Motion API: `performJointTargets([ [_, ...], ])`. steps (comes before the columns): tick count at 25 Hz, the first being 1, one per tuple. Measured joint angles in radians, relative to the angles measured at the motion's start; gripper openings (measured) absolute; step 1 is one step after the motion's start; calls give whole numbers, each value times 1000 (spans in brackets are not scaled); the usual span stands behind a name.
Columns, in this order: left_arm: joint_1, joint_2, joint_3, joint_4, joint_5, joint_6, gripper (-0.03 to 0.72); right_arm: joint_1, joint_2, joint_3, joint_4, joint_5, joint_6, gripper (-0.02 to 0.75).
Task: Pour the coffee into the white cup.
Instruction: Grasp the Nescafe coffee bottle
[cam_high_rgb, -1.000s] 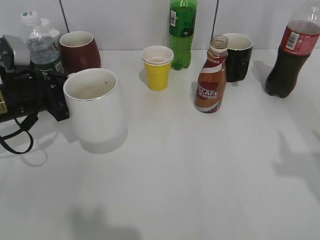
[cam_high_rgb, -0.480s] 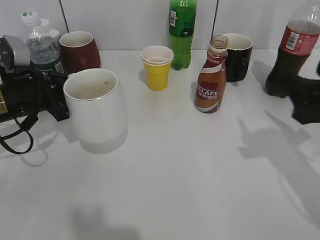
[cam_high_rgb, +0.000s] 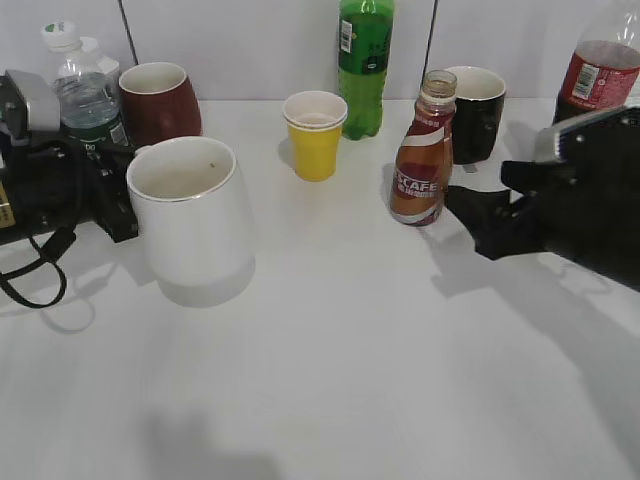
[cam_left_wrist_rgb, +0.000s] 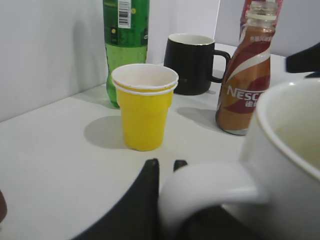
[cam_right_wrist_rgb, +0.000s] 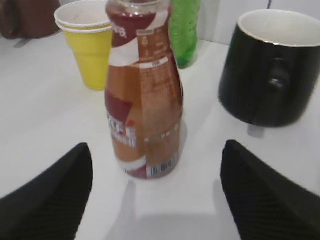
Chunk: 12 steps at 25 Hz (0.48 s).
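The coffee bottle (cam_high_rgb: 421, 150) is brown with a red-and-white label and an open mouth. It stands upright at mid-right and shows in the right wrist view (cam_right_wrist_rgb: 144, 90) and the left wrist view (cam_left_wrist_rgb: 247, 72). My right gripper (cam_high_rgb: 476, 220) is open just to its right; in its wrist view the fingers (cam_right_wrist_rgb: 156, 150) spread wide in front of the bottle without touching it. The white cup (cam_high_rgb: 190, 215) stands at the left. My left gripper (cam_left_wrist_rgb: 166, 164) is shut on the cup's handle (cam_left_wrist_rgb: 205, 187).
A yellow paper cup (cam_high_rgb: 315, 135), green soda bottle (cam_high_rgb: 363, 65) and black mug (cam_high_rgb: 474, 112) stand behind the coffee. A cola bottle (cam_high_rgb: 590, 85) is far right. A dark red mug (cam_high_rgb: 158, 102) and water bottle (cam_high_rgb: 85, 95) stand back left.
My right arm has come in from the right edge and moved left, so its open gripper now sits just right of the coffee bottle. The left arm and white cup have not moved.
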Motion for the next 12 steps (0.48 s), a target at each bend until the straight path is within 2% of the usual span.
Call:
performJointTargets([
  [12, 0, 0, 0, 0, 0, 0, 52, 1, 240, -224, -99, -24, 21, 630],
])
